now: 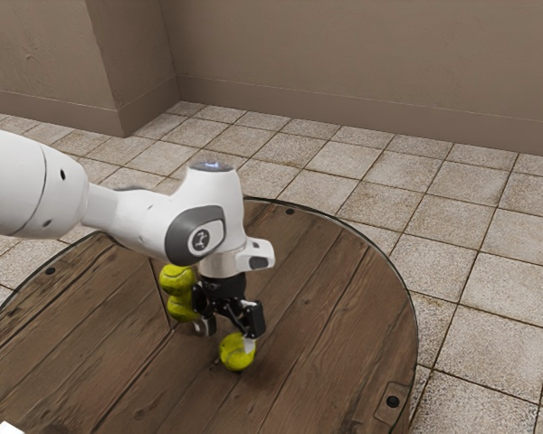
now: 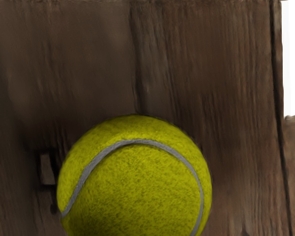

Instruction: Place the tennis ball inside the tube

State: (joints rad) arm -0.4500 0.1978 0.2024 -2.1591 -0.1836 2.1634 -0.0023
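A round plank table (image 1: 344, 312) stood on the tiled floor (image 1: 489, 325), and the white arm (image 1: 131, 212) leaned in over it from the exterior view's left. Its black gripper (image 1: 230, 338) pointed down, fingers spread wide, gripping nothing. Two yellow balls (image 1: 183, 308) sat one above the other near it. The tennis ball (image 1: 236, 353) lay on the planks beneath the gripper, right by one fingertip.

Soft light, dimmer wrist view

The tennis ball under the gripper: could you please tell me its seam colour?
Grey; the seam shows best in the wrist view.
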